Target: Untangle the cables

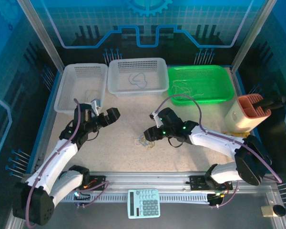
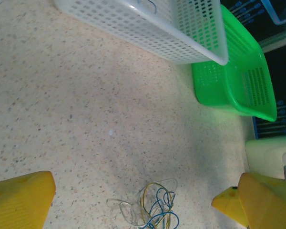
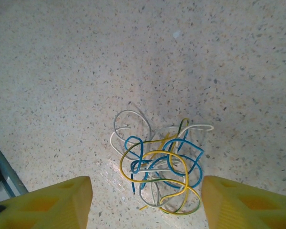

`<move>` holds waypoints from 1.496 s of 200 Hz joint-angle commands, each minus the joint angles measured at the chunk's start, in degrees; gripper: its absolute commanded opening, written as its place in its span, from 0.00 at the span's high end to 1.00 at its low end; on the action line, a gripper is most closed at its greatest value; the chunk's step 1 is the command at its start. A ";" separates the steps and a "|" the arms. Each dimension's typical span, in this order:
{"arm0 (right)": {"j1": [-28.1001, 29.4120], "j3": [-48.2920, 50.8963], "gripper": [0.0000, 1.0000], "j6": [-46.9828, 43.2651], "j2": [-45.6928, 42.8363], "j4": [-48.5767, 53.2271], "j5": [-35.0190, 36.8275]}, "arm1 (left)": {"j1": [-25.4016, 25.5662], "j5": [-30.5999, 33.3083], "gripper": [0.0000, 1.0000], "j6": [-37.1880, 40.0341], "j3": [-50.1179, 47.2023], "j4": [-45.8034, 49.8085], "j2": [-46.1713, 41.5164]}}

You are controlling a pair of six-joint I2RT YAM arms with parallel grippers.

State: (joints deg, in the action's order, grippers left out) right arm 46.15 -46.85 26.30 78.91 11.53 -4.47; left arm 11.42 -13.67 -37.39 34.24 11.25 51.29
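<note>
Tabletop, speckled and pale, carries the baskets, holder and cables. Left arm reaches from the near left corner toward the middle; right arm reaches from the near right corner toward the middle. Three baskets line the far edge: a white basket at the far left corner, a second white basket at mid-edge holding a dark loop of wire, and a green basket toward the far right corner holding pale strands. A beige holder with an orange-brown insert stands at the right edge. A pale green calculator lies beyond the near edge between the arm bases. The left gripper sits left of centre, well apart from the tangle, its yellow fingers spread wide. The right gripper hangs just beside the tangle, fingers likewise spread, clamped on nothing. The cables, blue, yellow and pale white loops knotted in one small clump, lie on the tabletop near its middle, slightly toward the near edge, between the right gripper's fingers; contact cannot be determined.
</note>
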 commanded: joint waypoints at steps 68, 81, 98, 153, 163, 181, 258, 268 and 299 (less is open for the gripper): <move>4.66 -5.23 0.56 2.17 8.26 1.12 5.81 | 0.18 -0.09 0.01 -2.87 -0.93 -3.64 -1.37; 4.72 -5.68 0.58 2.17 9.11 1.13 5.86 | 0.18 -0.10 0.01 -2.88 -0.90 -3.72 -1.28; 4.89 -6.30 0.58 2.08 10.17 1.17 5.74 | 0.18 0.29 0.01 -2.65 -0.76 -3.46 -1.37; 4.90 -7.50 0.66 2.00 12.73 0.60 5.15 | 0.18 0.53 0.01 -2.69 -0.77 -3.25 -1.37; 4.93 -7.45 0.68 2.08 12.92 0.51 5.14 | 0.18 0.53 0.01 -2.77 -0.90 -3.33 -1.25; 4.98 -7.16 0.72 2.13 13.10 0.24 5.07 | 0.18 0.22 0.01 -3.04 -1.14 -3.40 -1.06; 4.88 -9.34 1.00 -0.60 10.08 3.14 6.17 | 0.18 -1.56 0.01 -4.86 0.14 -3.07 -0.69; 4.83 -10.20 1.00 -1.34 8.83 4.07 6.44 | 0.18 -2.75 0.01 -5.26 0.84 -3.07 -0.12; 4.51 -12.19 1.00 -2.81 4.60 5.41 7.14 | 0.18 -7.60 0.01 -7.77 2.97 -4.38 1.53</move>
State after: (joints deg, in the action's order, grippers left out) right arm 50.30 -56.07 25.71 88.25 15.11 1.45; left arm 11.42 -15.88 -42.44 34.28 8.67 52.10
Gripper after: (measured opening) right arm 0.063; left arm 0.992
